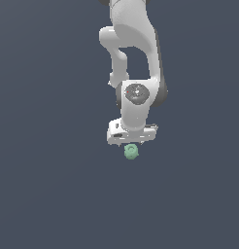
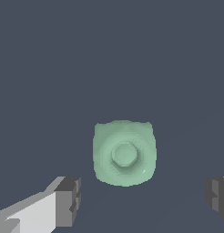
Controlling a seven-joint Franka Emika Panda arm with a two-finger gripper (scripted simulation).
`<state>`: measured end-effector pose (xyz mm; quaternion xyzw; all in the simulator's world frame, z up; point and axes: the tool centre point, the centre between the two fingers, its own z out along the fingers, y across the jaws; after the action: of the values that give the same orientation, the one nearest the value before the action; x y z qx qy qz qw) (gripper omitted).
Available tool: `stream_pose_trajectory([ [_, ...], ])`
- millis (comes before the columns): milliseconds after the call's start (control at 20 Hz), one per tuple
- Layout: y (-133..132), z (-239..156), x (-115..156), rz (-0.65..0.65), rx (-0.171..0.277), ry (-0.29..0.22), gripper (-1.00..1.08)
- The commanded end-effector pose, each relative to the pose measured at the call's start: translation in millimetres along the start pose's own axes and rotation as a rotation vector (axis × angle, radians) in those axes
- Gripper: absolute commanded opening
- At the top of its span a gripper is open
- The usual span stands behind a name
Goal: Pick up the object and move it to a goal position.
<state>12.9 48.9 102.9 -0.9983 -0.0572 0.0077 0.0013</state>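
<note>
I have the white pincer (image 2: 141,200) spread wide above the small mint-green lumpy blob with a ringed top (image 2: 124,153), which sits on the dark desk (image 1: 43,194). It looks light, rigid and rounded, so I'd clamp its flatter sides.

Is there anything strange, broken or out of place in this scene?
Nothing stands out. The object looks whole and sits on the plain floor, and the gripper is open, with a finger on each side, not touching.
</note>
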Motion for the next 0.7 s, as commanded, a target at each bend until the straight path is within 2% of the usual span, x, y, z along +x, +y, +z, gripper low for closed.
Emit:
stream_pose_trajectory([
  [0,-4,8,5,-0.011,-0.002,0.009,1.0],
  [400,-7,14,7,-0.018,-0.003,0.012,1.0],
  [650,-7,32,7,-0.018,-0.003,0.013,1.0],
])
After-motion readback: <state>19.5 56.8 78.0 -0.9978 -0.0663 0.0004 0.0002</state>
